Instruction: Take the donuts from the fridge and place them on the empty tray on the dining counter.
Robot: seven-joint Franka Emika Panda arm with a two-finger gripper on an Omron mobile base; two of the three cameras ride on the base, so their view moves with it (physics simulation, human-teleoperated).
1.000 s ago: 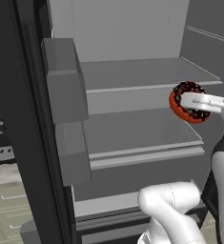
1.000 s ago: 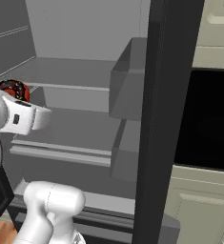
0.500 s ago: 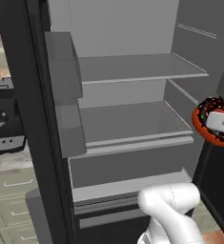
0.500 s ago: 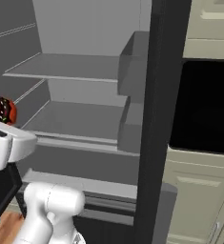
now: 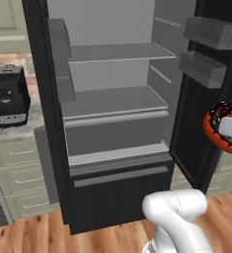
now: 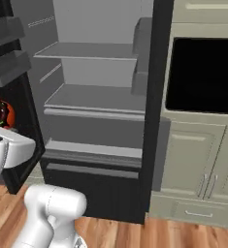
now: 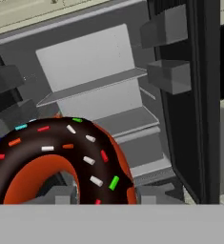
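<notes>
One glossy sprinkled ring donut in tool

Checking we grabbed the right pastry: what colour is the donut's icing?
Dark chocolate icing on the donut, dotted with multicoloured sprinkles; clearest in the hand view.

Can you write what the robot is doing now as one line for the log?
phase: carry | gripper: shut on donut | fridge: doors open, visible shelves bare

1 donut, 1 open fridge, 1 black oven, 1 coffee machine.
</notes>
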